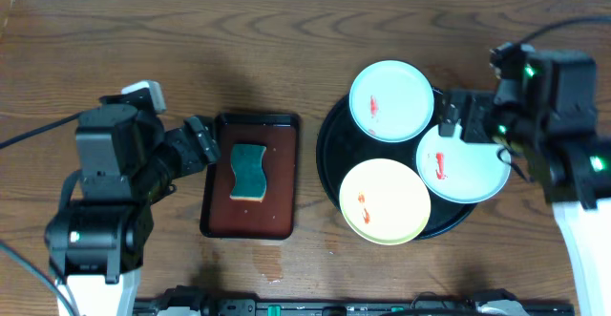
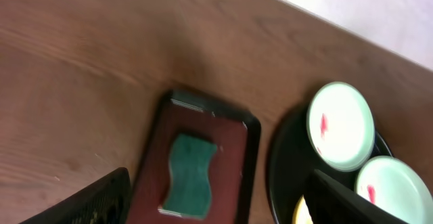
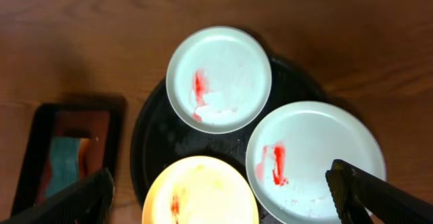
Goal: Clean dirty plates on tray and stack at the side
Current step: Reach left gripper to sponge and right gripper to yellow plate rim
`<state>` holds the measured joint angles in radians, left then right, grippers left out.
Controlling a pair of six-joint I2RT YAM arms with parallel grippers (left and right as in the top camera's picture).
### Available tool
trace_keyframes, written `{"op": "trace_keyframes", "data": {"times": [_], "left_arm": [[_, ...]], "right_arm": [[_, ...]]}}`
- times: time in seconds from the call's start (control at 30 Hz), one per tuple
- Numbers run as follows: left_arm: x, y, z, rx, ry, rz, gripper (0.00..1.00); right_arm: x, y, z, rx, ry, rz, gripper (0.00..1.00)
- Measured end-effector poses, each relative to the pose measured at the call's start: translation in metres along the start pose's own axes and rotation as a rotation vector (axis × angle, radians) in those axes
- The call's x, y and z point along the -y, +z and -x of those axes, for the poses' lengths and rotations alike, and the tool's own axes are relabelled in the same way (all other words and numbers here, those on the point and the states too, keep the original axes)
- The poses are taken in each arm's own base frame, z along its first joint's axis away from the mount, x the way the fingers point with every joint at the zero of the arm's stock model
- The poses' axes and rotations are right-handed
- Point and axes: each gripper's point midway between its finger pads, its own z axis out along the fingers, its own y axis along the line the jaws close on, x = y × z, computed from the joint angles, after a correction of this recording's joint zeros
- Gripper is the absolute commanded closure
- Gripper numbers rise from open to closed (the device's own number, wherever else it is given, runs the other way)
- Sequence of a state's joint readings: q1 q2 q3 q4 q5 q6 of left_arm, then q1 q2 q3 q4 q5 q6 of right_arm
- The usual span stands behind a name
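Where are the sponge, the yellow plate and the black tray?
sponge (image 1: 249, 172), overhead view, middle of its green top.
yellow plate (image 1: 385, 200), overhead view, centre of the plate, just right of its red smear.
black tray (image 1: 332, 149), overhead view, bare floor near its left rim.

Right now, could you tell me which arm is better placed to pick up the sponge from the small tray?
Left. The open left gripper sits just beside the reddish-brown tray holding the sponge; the right gripper hangs over the plates on the black tray, farther away.
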<state>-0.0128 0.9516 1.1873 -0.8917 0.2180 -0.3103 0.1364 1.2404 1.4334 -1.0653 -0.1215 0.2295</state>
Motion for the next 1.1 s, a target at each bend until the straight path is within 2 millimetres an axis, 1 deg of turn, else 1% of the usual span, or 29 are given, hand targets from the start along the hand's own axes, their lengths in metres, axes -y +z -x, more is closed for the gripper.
{"op": "trace_keyframes", "data": {"times": [0.07,0.1,0.13,0.17,0.2,0.23,0.3,0.37,0.4,0.43,0.47,0.53,0.6,0.67,0.7,0.8,0.9,0.93,1.03,1.1], "left_arm": [[0.007,0.004,-0.01,-0.061,-0.01,-0.046,0.18],[0.01,0.006,-0.013,-0.078,-0.012,-0.064,0.18],[0.014,0.007,-0.017,-0.101,-0.013,-0.084,0.18],[0.017,0.008,-0.022,-0.128,-0.014,-0.097,0.18],[0.02,0.01,-0.028,-0.163,-0.01,-0.11,0.19],[0.023,0.012,-0.035,-0.197,-0.001,-0.12,0.19],[0.029,0.017,-0.051,-0.274,0.031,-0.133,0.18],[0.034,0.021,-0.061,-0.324,0.062,-0.141,0.18],[0.037,0.024,-0.065,-0.34,0.078,-0.146,0.12],[0.039,0.025,-0.067,-0.352,0.095,-0.152,0.1],[0.04,0.026,-0.069,-0.359,0.101,-0.154,0.11],[0.041,0.027,-0.069,-0.363,0.1,-0.154,0.2],[0.04,0.027,-0.07,-0.366,0.103,-0.153,0.25],[0.041,0.028,-0.073,-0.38,0.114,-0.151,0.25],[0.041,0.029,-0.075,-0.392,0.118,-0.151,0.25],[0.041,0.035,-0.082,-0.429,0.131,-0.138,0.25],[0.038,0.041,-0.091,-0.474,0.144,-0.106,0.25],[0.037,0.043,-0.093,-0.487,0.146,-0.097,0.25],[0.034,0.05,-0.096,-0.507,0.15,-0.072,0.25],[0.032,0.052,-0.097,-0.515,0.149,-0.061,0.25]], "right_arm": [[0.0,0.016,-0.01,-0.079,0.01,0.005,0.01],[0.0,0.02,-0.012,-0.097,0.013,0.008,0.02],[-0.001,0.026,-0.015,-0.122,0.017,0.018,0.14],[-0.002,0.031,-0.018,-0.148,0.014,0.025,0.22],[-0.003,0.035,-0.023,-0.175,0.013,0.033,0.25],[-0.003,0.038,-0.028,-0.208,0.014,0.039,0.22],[-0.005,0.043,-0.045,-0.29,0.019,0.046,0.25],[-0.005,0.049,-0.06,-0.353,0.016,0.049,0.27],[-0.006,0.054,-0.07,-0.389,0.014,0.05,0.3],[-0.006,0.058,-0.079,-0.422,0.011,0.049,0.33],[-0.006,0.063,-0.089,-0.453,0.005,0.05,0.34],[-0.007,0.071,-0.111,-0.521,-0.002,0.048,0.34],[-0.006,0.077,-0.135,-0.59,-0.006,0.042,0.36],[-0.003,0.08,-0.155,-0.647,0.001,0.027,0.38],[0.001,0.081,-0.167,-0.677,0.01,0.009,0.43],[0.015,0.089,-0.194,-0.729,0.049,-0.051,0.46],[0.027,0.1,-0.216,-0.746,0.092,-0.099,0.49],[0.03,0.105,-0.222,-0.742,0.105,-0.109,0.53],[0.037,0.12,-0.233,-0.71,0.137,-0.125,0.58],[0.042,0.125,-0.24,-0.699,0.156,-0.145,0.62]]}}
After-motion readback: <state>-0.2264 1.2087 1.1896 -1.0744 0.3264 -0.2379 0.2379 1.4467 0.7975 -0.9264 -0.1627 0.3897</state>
